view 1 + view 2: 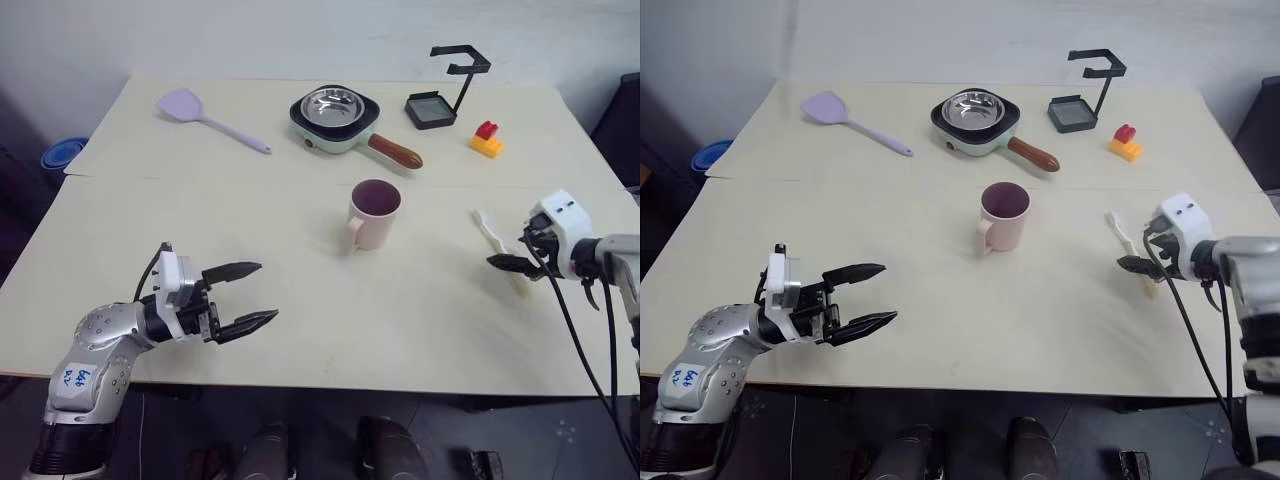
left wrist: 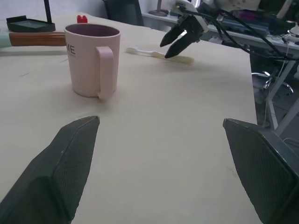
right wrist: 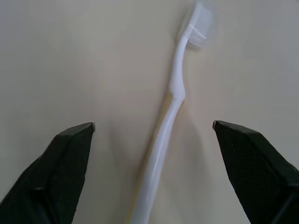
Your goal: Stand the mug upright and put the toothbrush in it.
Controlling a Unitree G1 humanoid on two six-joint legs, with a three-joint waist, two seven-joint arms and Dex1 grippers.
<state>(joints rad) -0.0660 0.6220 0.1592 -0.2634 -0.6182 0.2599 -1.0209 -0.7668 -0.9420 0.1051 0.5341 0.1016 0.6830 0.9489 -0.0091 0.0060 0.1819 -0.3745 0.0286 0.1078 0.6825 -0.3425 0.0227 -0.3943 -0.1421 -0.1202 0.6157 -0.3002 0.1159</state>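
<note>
Left gripper (image 1: 252, 295) sits nearest, at the table's (image 1: 300, 340) front edge, jaws wide apart, holding nothing, aimed toward the mug (image 1: 372, 214)

Mug stands upright mid-table, mouth up, handle toward the robot, so step one looks done. Toothbrush (image 3: 169, 122) lies flat on the table, well to the mug's right, bristle end pointing away from the robot

Right gripper (image 1: 512, 266) hangs over the brush handle, tilted down, fingers spread w/ the handle between them, not touching; nothing held yet

Risks, as I judge:
- brush is thin and flat on the top; pads may close above it or skid it sideways
- handle runs lengthwise between the fingers, not centred, so one pad could hit first and spin it
- gripped near the tail, the long end may swing and knock the mug on insertion

Hard to see: brush's near end is cut off in the wrist view; in head views the gripper covers part of the handle, so tip height above the table unclear
</note>
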